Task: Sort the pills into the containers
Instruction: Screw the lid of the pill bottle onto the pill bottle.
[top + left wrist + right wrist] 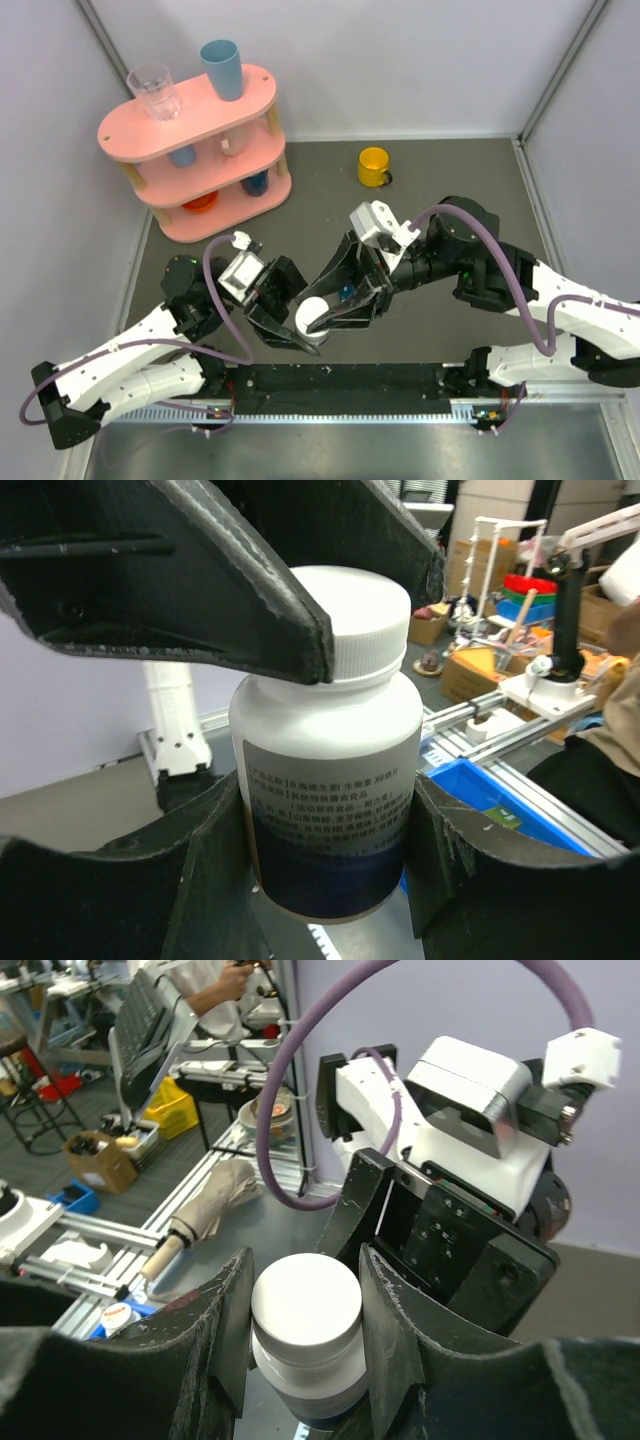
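Left gripper (325, 872) right up close, fingers clamped on the body of the white bottle (312, 316), an anchor hold, I'd say. Right gripper (305, 1312) pinches the cap (350, 610) on both sides, looking set to twist it off. Pink shelf (205, 118) and yellow mug (373, 166) sit well back, so the table (450, 190) gives free room; only its near edge is close. Pill box? One small teal patch (345, 292) just behind the bottle, mostly hidden, is likely it.

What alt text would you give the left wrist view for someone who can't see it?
A white bottle with a printed label sits clamped between the left end effector's black fingers. The right end effector's fingers grip its white cap from above; a cluttered workshop shows behind.
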`<state>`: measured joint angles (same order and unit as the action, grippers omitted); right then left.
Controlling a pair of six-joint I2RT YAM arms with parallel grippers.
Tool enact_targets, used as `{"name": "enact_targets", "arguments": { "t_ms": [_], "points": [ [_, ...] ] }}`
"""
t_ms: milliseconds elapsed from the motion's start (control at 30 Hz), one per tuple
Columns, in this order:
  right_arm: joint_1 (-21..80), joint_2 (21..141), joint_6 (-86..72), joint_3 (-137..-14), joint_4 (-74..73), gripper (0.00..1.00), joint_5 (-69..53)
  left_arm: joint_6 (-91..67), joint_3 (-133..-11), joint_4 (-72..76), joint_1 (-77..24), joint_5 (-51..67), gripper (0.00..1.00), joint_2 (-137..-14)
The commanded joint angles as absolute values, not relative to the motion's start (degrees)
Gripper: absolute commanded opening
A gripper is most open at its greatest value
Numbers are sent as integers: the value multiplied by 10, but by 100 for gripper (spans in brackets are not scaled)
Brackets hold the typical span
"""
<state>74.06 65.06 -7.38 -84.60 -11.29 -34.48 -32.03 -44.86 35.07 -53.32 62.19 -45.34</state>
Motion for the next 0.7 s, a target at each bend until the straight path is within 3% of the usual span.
{"name": "enact_targets", "arguments": {
  "t_ms": [0,667],
  "points": [
    [744,656,-79,-903,-96,0,-471,-380,-463,443,-534,700,0,-466],
    [744,693,-75,-983,-101,0,-584,-426,-477,485,-553,746,0,-512]
  ]
}}
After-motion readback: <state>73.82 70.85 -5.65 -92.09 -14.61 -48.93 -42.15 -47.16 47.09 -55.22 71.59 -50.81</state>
